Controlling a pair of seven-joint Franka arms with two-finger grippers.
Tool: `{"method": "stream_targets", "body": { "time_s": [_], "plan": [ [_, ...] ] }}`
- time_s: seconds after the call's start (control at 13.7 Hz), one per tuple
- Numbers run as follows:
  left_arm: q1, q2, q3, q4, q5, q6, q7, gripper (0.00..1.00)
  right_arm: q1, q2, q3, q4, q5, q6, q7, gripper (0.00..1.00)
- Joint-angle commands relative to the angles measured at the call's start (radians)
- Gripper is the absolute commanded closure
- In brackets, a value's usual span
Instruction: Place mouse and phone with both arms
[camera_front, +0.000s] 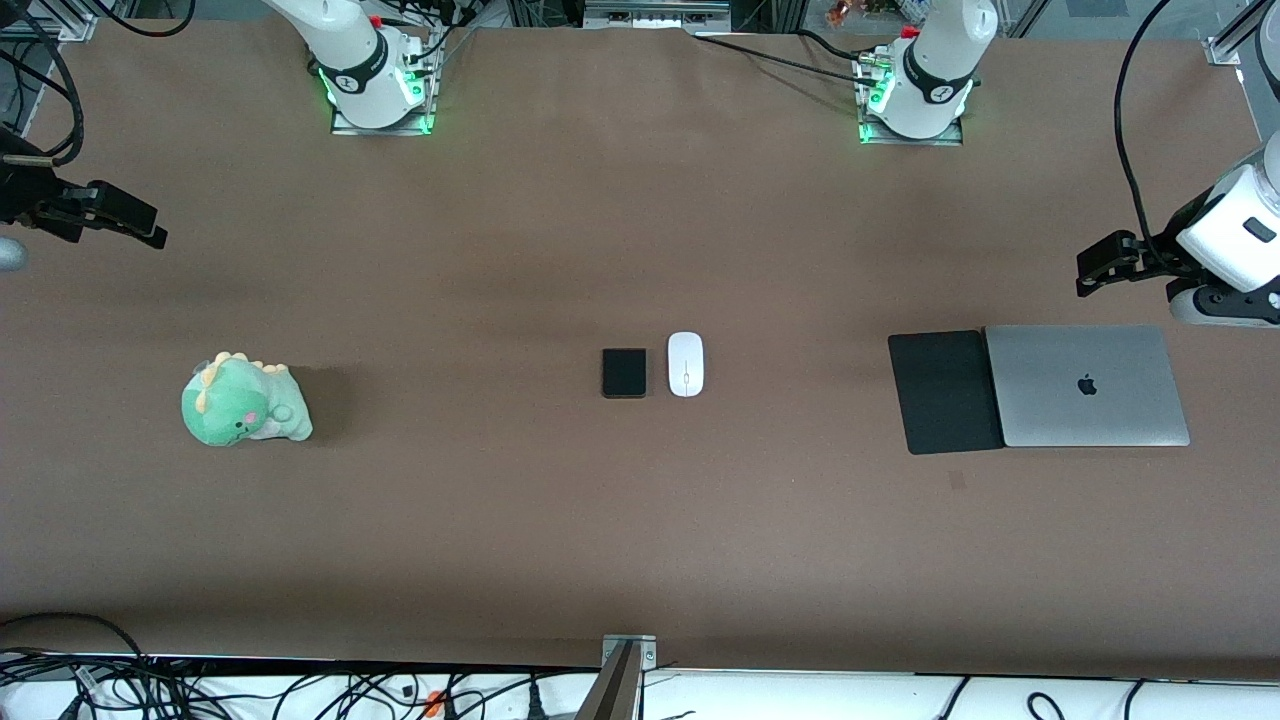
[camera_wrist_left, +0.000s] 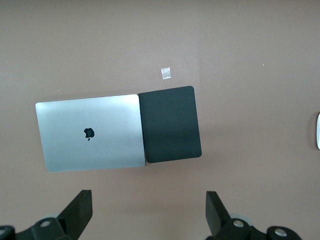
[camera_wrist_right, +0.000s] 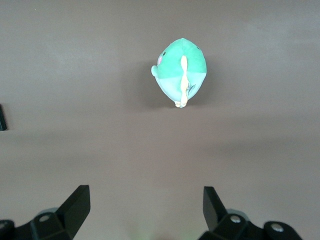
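Fingers of my left gripper (camera_wrist_left: 147, 212) are spread wide and hold nothing; they hang over bare tabletop (camera_front: 560, 520) at the left arm's end, just beside the closed silver laptop (camera_front: 1087, 385) and the black mat (camera_front: 944, 391) that touches it. Fingers of my right gripper (camera_wrist_right: 145, 212) are also spread and empty, over the right arm's end of the tabletop, with the green dinosaur plush (camera_front: 244, 401) on the surface near them.

I judge the task is not started. The mouse (camera_front: 685, 364) and the phone (camera_front: 624, 373) lie side by side at the middle of the tabletop, close together but not touching, well apart from both my grippers. The mouse is on the side toward the left arm, the phone toward the right arm. Everything is left to do: reach in, pick each one, carry it to its place.

The tabletop is a brown, matte covering, flat, with one small pale scrap (camera_wrist_left: 165, 73) near the mat. Cables lie along the edges of the table, and metal frames stand at the corners.
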Motion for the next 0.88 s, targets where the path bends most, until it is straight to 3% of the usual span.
{"method": "stream_targets", "body": {
  "time_s": [0.0,0.8],
  "plan": [
    [0.006,0.008,0.003,0.025,-0.029,-0.021,0.027,0.0,0.002,0.001,0.001,0.01,0.0,-0.013,0.003,0.0],
    [0.006,0.008,0.011,0.023,-0.047,-0.021,0.027,0.0,0.002,0.001,0.001,0.005,0.0,-0.013,-0.009,0.0]
  ]
}}
